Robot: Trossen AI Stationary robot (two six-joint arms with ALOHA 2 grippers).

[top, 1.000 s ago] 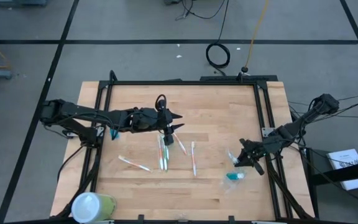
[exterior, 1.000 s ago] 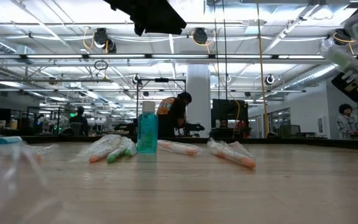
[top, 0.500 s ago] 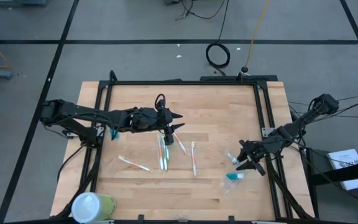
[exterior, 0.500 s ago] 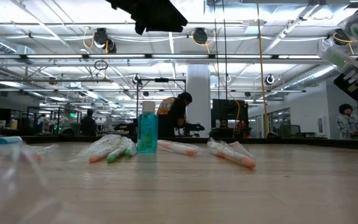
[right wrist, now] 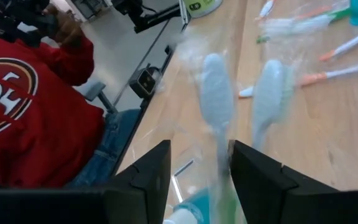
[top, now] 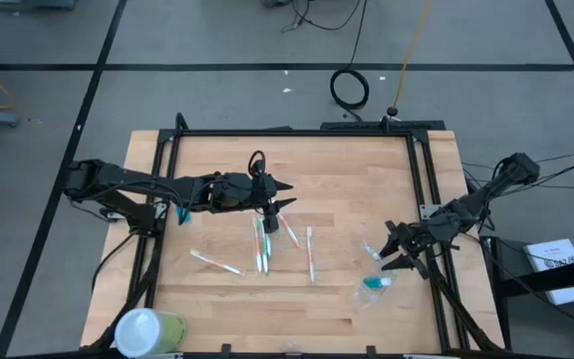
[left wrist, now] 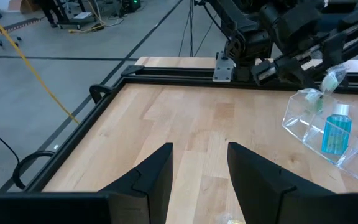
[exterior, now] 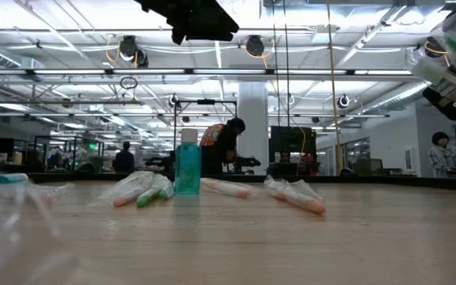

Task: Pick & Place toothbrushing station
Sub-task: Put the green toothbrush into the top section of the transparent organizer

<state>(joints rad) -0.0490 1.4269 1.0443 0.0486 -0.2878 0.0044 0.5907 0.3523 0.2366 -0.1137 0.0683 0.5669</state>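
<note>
Several wrapped toothbrushes [top: 262, 247] [exterior: 295, 195] lie flat mid-table around an upright teal bottle [exterior: 187, 166]. My left gripper [top: 279, 199] hangs open above the bottle, touching nothing. A clear plastic holder [top: 372, 286] with a teal tube in it [left wrist: 335, 127] rests near the table's right edge. My right gripper [top: 389, 255] is just above and beside the holder, part open around a clear packet [right wrist: 229, 99] with pale blue toothbrush heads inside. My right gripper has the clear packet [left wrist: 330, 78] between its two fingers, with the brush heads [right wrist: 216, 93] sticking out past the fingertips. The packet is lifted clear of the table [exterior: 438, 59]. My own fingers hide the exact place of contact.
A large yellow-green container with a white top [top: 147, 329] stands at the table's near left corner. A black frame rail [top: 297, 132] runs round the table. A person in a red shirt [right wrist: 36, 106] is beside the table, beyond my right gripper.
My right gripper has risen a little and opened partway around the packet, which stays lifted clear of the table.
</note>
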